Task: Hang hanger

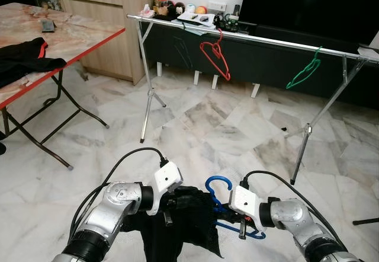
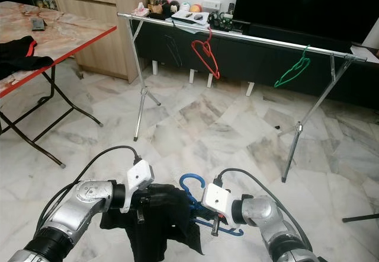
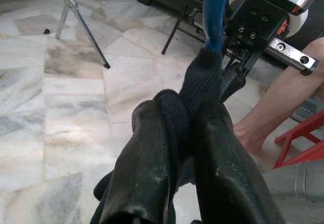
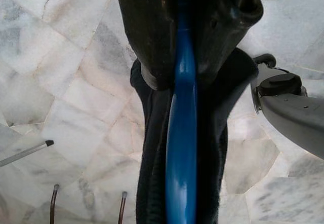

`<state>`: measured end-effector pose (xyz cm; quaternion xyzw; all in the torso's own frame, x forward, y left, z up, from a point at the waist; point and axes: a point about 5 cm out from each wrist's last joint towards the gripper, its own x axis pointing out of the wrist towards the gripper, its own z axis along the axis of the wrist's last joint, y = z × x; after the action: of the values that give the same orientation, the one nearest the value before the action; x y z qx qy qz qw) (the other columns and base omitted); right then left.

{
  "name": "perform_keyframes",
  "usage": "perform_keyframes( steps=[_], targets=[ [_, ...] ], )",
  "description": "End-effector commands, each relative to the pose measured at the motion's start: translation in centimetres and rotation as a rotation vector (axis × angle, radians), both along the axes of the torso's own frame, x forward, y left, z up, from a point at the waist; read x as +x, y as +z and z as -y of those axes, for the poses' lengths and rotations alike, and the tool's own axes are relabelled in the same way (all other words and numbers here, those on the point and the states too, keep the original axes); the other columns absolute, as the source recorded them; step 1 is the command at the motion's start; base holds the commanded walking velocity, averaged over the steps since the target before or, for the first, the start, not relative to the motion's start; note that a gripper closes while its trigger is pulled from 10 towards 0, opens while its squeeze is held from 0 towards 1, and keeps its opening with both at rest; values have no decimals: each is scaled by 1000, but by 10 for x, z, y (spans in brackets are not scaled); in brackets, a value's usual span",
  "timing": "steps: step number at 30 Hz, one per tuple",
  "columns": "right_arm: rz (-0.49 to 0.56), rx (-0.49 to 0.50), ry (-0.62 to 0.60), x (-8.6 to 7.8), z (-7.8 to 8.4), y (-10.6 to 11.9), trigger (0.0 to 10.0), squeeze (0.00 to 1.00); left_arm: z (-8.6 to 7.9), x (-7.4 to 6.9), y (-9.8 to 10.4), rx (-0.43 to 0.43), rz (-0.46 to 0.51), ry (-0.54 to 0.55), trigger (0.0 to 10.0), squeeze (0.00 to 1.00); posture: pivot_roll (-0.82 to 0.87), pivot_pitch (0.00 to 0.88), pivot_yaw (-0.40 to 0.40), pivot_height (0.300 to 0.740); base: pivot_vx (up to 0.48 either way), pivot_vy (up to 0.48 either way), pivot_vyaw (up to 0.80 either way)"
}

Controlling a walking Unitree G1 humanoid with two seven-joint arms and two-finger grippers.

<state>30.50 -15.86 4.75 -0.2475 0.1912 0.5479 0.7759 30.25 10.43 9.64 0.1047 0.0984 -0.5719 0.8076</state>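
Blue hanger (image 1: pixel 220 186) half-hidden by black garment (image 1: pixel 183 220), right gripper (image 4: pixel 187 57) clamping hanger, left gripper (image 3: pixel 174 148) pinching garment.

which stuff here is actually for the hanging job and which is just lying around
For the job:
blue hanger
black garment
clothes rail
left end effector, shut on the garment
right end effector, shut on the hanger

Lying about:
red hanger
green hanger
folding table
black cloth

You see two silver metal arms with ribbed black cuffs near the elbows, each ending in a white boxy wrist block fed by looping black cables. The left claw (image 1: pixel 170 210) and right claw (image 1: pixel 228 213) carry long, glossy black fingers (image 3: pixel 147 168) with scuffed surfaces.
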Motion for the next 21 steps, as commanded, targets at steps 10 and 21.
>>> perform_keyframes(
  steps=[10,21],
  targets=[
    [-37,-6,19,-3,-1,-4,0,0,8,0,18,-214,-19,21,0,0,85,70,-96,740,0,0,0],
    [-115,-60,35,-20,6,-22,0,0,6,1,25,-275,-25,34,0,0,86,69,-95,740,0,0,0]
  ],
)
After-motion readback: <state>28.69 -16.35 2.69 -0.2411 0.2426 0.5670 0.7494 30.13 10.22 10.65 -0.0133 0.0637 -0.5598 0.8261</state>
